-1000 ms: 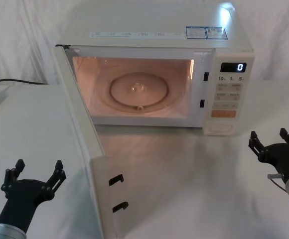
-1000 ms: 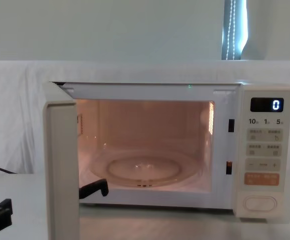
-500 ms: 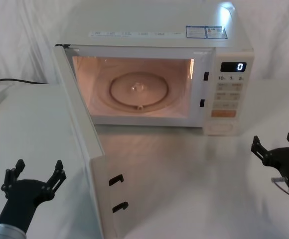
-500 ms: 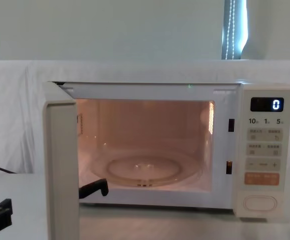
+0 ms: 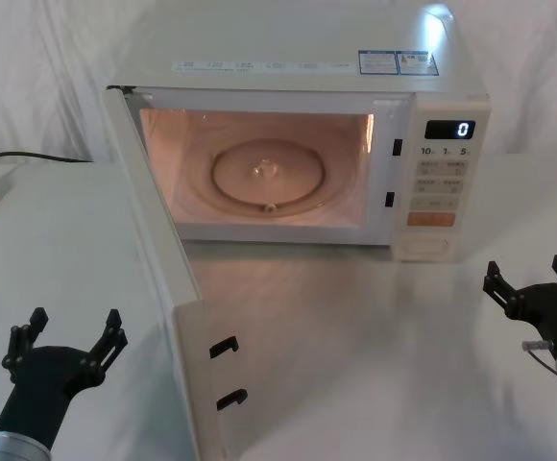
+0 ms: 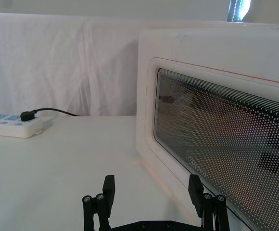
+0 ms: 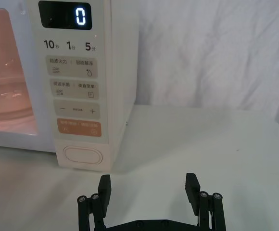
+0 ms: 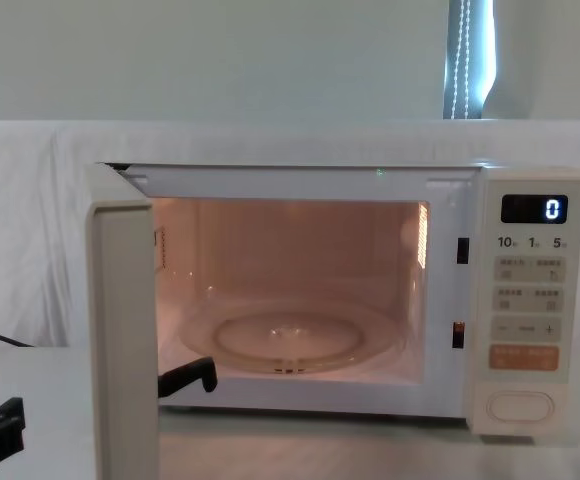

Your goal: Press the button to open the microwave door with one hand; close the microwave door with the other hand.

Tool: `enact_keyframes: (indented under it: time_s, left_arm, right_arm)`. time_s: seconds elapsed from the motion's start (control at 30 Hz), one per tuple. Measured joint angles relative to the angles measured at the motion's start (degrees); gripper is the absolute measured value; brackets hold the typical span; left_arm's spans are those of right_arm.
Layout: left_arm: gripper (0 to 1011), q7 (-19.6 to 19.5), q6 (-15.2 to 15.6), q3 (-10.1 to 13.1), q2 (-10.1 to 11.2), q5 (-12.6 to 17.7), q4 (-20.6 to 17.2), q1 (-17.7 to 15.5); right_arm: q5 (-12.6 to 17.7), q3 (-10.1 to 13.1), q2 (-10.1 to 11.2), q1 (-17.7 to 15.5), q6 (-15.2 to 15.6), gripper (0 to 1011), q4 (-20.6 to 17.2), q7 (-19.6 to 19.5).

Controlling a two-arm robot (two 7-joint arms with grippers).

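The left gripper [image 5: 64, 333] is a matte black clamp of blocky plastic, two short prongs rising from a wide crossbar; small round bolt heads sit in pairs at the base of each prong [image 6: 107, 188], glinting dully; behind it the wrist narrows into a black cylinder that ends in a pale grey band. The right gripper [image 5: 528, 279] is built the same, black and angular, with paired bolts below each squared finger [image 7: 192, 187]; its wrist is a light grey sleeve carrying a small blue glowing dot and a thin wire.
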Motion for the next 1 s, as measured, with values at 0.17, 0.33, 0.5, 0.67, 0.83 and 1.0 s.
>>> enact_keyframes:
  time_s: [0.17, 0.33, 0.5, 0.67, 0.83, 1.0]
  left_arm:
    - [1001, 0.0, 0.0, 0.0, 0.0, 0.0, 0.0, 0.0]
    - [1001, 0.0, 0.0, 0.0, 0.0, 0.0, 0.0, 0.0]
    - [979, 0.0, 0.0, 0.0, 0.0, 0.0, 0.0, 0.0]
    - [883, 0.0, 0.0, 0.0, 0.0, 0.0, 0.0, 0.0]
    - [739, 0.0, 0.0, 0.0, 0.0, 0.0, 0.0, 0.0]
    - [581, 0.0, 0.0, 0.0, 0.0, 0.0, 0.0, 0.0]
  right_arm:
    - [0.0, 0.0, 0.0, 0.0, 0.0, 1002, 0.0, 0.0]
    - [0.0, 0.0, 0.0, 0.0, 0.1, 1002, -0.1, 0.0]
    - [0.0, 0.0, 0.0, 0.0, 0.1, 1002, -0.1, 0.0]
    - [-0.1, 0.0, -0.1, 0.0, 0.1, 1002, -0.1, 0.0]
    - [-0.1, 0.0, 0.0, 0.0, 0.1, 1002, -0.1, 0.1]
    - [-0.1, 0.0, -0.1, 0.0, 0.1, 1002, -0.1, 0.1]
